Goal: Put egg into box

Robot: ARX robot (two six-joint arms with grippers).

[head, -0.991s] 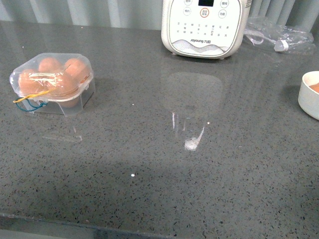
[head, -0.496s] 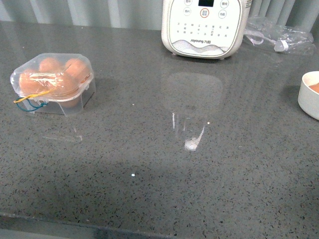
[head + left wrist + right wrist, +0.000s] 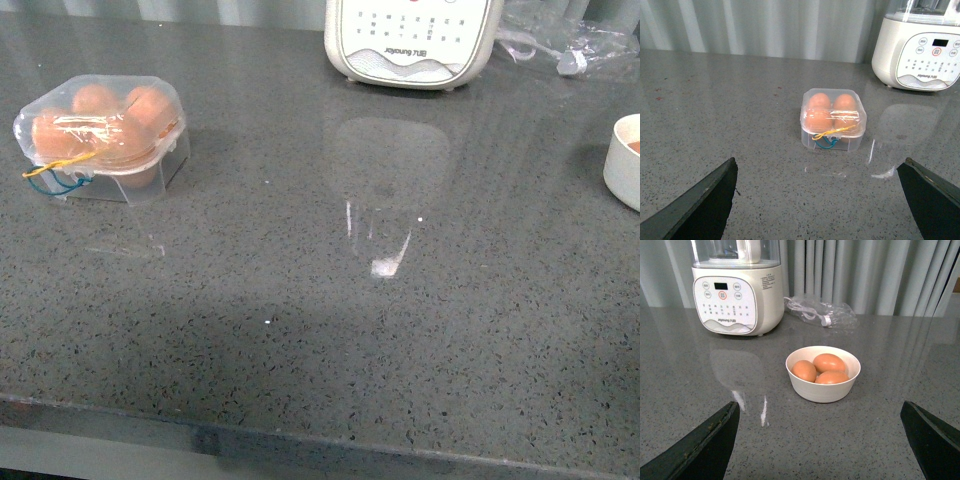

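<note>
The clear egg box (image 3: 100, 140) stands at the left of the grey counter with its lid down, blue and yellow bands at its front, and brown eggs inside. It also shows in the left wrist view (image 3: 833, 120), well ahead of my open, empty left gripper (image 3: 820, 200). Three brown eggs (image 3: 828, 362) lie in a white bowl (image 3: 823, 387), ahead of my open, empty right gripper (image 3: 822, 440). The bowl's edge (image 3: 625, 165) shows at the right of the front view. Neither arm shows in the front view.
A white Joyoung appliance (image 3: 410, 40) stands at the back of the counter, also seen from the right wrist (image 3: 737, 295). A clear plastic bag with a cable (image 3: 822, 315) lies behind the bowl. The counter's front edge (image 3: 300, 435) runs along the bottom.
The front view has shifted: everything sits higher in the frame now and the counter's front edge shows more. Nothing on the counter has moved.
</note>
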